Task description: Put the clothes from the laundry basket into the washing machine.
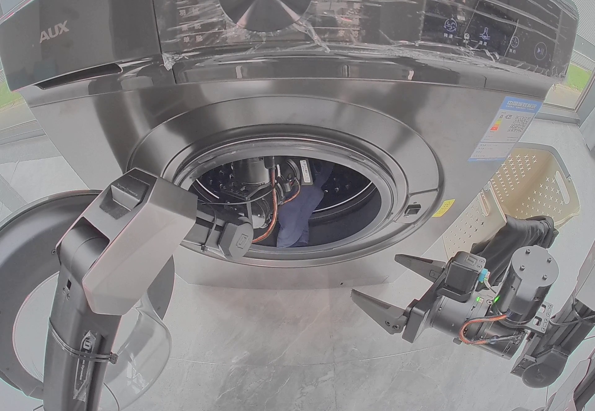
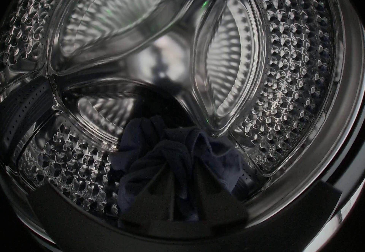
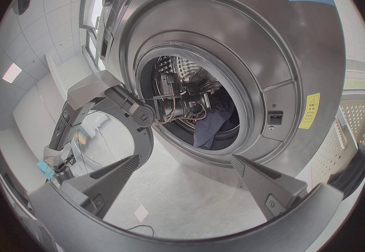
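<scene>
Inside the drum [image 2: 289, 74], left claw [image 2: 182, 173] clamps navy cloth [image 2: 144, 139] bunched at its tips; right claw [image 1: 375, 276] spread wide, basket [image 1: 533, 177] behind it.

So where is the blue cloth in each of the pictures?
Head view: the blue cloth hangs in the middle of the washing machine's round door hole.
Left wrist view: the blue cloth is bunched up close to the camera, with the drum's back wall behind it.
Right wrist view: the blue cloth hangs inside the door hole, seen from outside.
Shared landmark: the dimpled steel drum.
</scene>
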Tool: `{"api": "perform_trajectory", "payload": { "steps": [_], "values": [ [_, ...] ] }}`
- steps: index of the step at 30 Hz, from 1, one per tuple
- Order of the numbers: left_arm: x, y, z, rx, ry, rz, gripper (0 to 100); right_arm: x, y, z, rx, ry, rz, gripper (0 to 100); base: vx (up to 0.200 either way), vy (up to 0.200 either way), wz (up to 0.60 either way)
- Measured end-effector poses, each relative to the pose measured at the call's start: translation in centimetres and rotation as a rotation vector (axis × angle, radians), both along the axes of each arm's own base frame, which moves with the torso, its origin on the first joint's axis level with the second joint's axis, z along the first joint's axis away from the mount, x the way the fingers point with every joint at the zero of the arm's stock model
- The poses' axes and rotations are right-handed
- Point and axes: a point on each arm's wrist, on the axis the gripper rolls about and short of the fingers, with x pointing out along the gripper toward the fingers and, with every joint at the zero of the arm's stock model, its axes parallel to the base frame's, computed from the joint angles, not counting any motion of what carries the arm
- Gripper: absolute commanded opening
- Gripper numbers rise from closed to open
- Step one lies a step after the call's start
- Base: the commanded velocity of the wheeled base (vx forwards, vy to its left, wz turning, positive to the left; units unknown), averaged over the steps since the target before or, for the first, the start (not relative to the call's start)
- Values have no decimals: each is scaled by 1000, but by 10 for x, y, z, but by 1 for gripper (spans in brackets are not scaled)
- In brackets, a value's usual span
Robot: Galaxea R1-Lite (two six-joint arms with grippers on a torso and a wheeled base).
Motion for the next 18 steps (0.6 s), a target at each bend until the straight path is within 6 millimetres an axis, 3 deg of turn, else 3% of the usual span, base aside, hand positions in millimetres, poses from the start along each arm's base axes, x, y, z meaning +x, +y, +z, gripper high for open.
{"api": "perform_trajectory", "payload": {
  "steps": [7,18],
  "values": [
    [2,0,-9,2,24,4,100,0,0,0,0,0,0,100,0,0,0],
    [-16,2,-49,115,216,-20,100,0,0,0,0,0,0,100,0,0,0]
  ]
}}
